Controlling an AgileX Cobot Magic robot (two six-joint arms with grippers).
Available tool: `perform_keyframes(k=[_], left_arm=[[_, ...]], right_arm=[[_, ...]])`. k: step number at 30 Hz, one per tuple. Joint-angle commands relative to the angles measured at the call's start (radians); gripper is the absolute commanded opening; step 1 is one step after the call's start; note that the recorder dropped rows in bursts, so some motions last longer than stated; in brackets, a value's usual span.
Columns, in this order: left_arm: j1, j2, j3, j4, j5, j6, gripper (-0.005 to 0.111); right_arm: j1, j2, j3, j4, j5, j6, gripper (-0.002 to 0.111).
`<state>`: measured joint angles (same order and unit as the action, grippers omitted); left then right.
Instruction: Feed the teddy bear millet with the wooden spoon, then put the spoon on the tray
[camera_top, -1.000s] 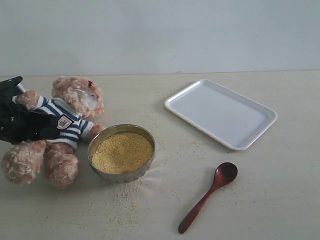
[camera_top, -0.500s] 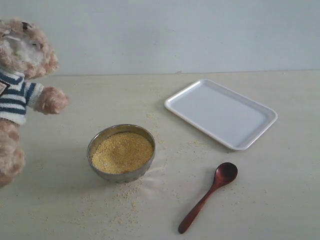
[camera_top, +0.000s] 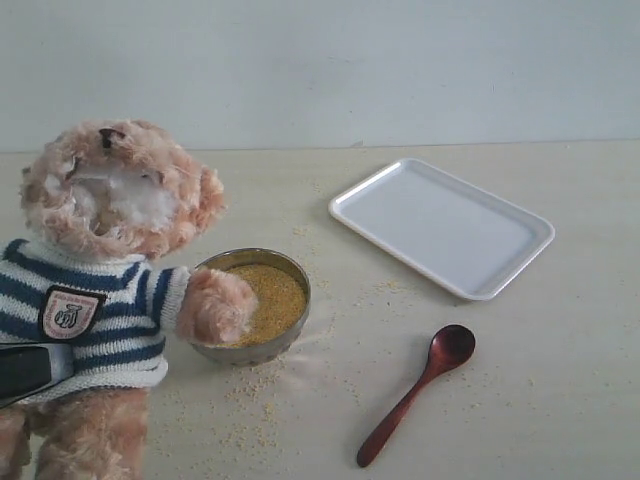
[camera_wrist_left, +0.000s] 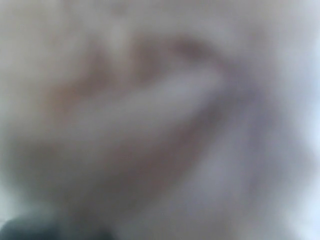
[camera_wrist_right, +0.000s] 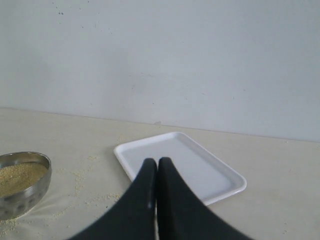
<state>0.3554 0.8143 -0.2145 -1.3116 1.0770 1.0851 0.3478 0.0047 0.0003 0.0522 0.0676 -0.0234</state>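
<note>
Rising upright at left, the teddy bear (camera_top: 110, 230) holds one paw over the bowl (camera_top: 265, 352) of millet (camera_top: 275, 292). The wooden spoon (camera_top: 415, 393) lies near the tray (camera_top: 440, 225). The left gripper (camera_top: 25, 372) touches its shirt, grip indiscernible; the right gripper (camera_wrist_right: 157, 161) is clenched and empty.

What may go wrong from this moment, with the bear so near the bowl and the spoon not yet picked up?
1. The teddy bear has one paw over the bowl of millet. A small move may tip the bowl or push more millet out.
2. The spoon lies flat on the table, and the right gripper has its jaws shut. It must open first, and the thin handle may slip.
</note>
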Motion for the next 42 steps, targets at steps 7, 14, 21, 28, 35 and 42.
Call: perform_keyframes(k=[7, 14, 21, 28, 35, 42], left_arm=[[0.1, -0.008, 0.017, 0.079, -0.069, -0.045, 0.005], [0.123, -0.008, 0.063, 0.087, -0.092, -0.12, 0.005], [0.123, -0.008, 0.137, 0.091, -0.077, -0.121, 0.005], [0.123, -0.008, 0.163, 0.088, -0.105, -0.119, 0.005], [0.123, -0.008, 0.163, 0.09, -0.071, -0.119, 0.005], [0.123, -0.008, 0.163, 0.09, -0.072, -0.115, 0.005]], right_arm=[[0.001, -0.005, 0.0, -0.004, -0.003, -0.001, 0.0], [0.001, -0.005, 0.0, -0.004, -0.003, -0.001, 0.0], [0.001, -0.005, 0.0, -0.004, -0.003, -0.001, 0.0], [0.001, -0.005, 0.0, -0.004, -0.003, -0.001, 0.0], [0.001, -0.005, 0.0, -0.004, -0.003, -0.001, 0.0], [0.001, -0.005, 0.0, -0.004, -0.003, -0.001, 0.0]])
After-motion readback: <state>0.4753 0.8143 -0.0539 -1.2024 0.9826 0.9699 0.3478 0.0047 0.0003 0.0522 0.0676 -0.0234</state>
